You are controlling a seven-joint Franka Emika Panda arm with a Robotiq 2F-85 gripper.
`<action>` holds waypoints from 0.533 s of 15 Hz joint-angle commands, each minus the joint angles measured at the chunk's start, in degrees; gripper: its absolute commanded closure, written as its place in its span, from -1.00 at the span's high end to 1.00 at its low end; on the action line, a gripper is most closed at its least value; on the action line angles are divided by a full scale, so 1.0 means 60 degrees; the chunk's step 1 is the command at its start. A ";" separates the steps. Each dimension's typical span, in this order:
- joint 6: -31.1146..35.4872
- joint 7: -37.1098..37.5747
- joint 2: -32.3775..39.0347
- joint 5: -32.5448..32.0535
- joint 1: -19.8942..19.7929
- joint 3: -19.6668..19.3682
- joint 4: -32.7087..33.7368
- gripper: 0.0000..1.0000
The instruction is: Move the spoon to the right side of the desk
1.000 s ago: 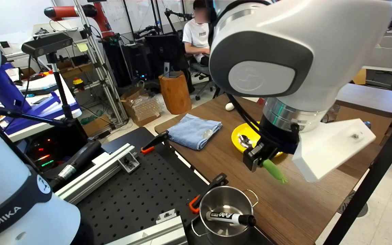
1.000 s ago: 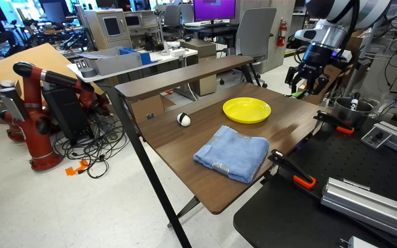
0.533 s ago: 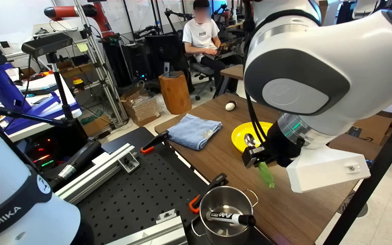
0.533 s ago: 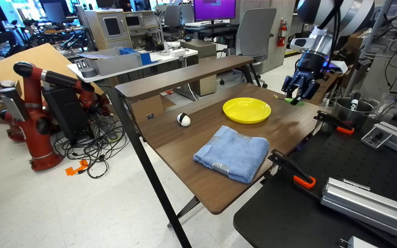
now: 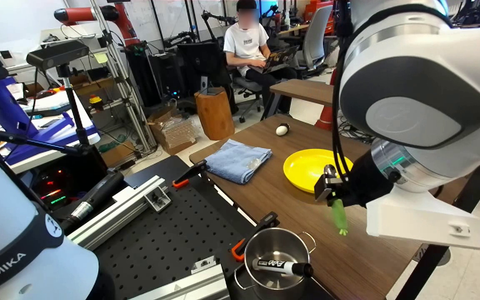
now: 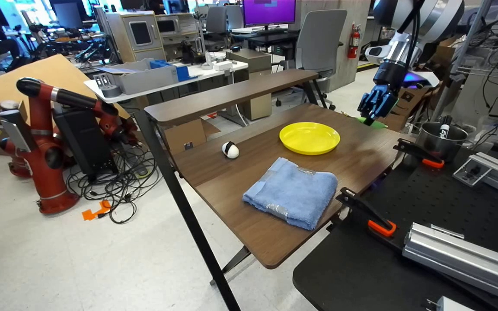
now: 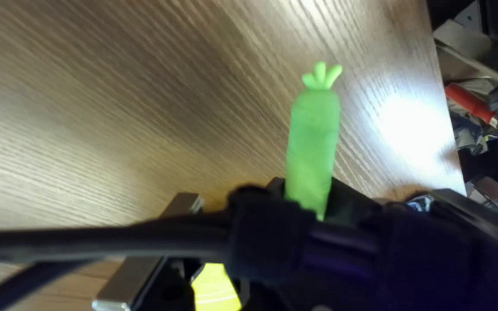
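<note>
1. In an exterior view: fingers (image 5: pixel 324 188) clamped on the spoon (image 5: pixel 339 214). Its green handle hangs below them, slightly tilted; metal end shows above, seen against the yellow plate (image 5: pixel 300 166).
2. Same view: spoon over the desk (image 5: pixel 369 254), near the plate. Height above the desk cannot be read.
3. Also there: a blue towel (image 5: pixel 236 160), folded, on the desk; a white egg-shaped thing (image 5: pixel 282 130) with a dark band, apart from towel and plate. A steel pot (image 5: pixel 258 246) by the desk edge, a marker (image 5: pixel 281 266) leaning inside, black cap over the rim.
4. In an exterior view: fingers (image 6: pixel 381 103) close together about the spoon (image 6: pixel 378 124), green handle jutting out beneath them. Metal end too small to make out.
5. Same view: plate flat on the desk, between towel and spoon. Two black-and-orange clamps (image 6: pixel 363 209) along the edge of a black board (image 6: pixel 422 190).
6. Wrist view: the spoon's handle (image 7: pixel 312 142) points to the top of the view, tip split into three small prongs, desk grain behind. Fingers mostly hidden by dark, blurred parts; their hold cannot be told from here. A patch of yellow plate shows at the bottom edge.
</note>
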 commanded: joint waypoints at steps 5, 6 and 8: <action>-0.0217 0.1452 0.0207 0.0013 0.0405 -0.1031 0.0231 -0.87; -0.0210 0.1665 0.0172 -0.0036 0.0440 -0.1099 0.0208 -0.87; -0.0107 0.2136 0.0169 -0.0094 0.0551 -0.1231 0.0233 -0.87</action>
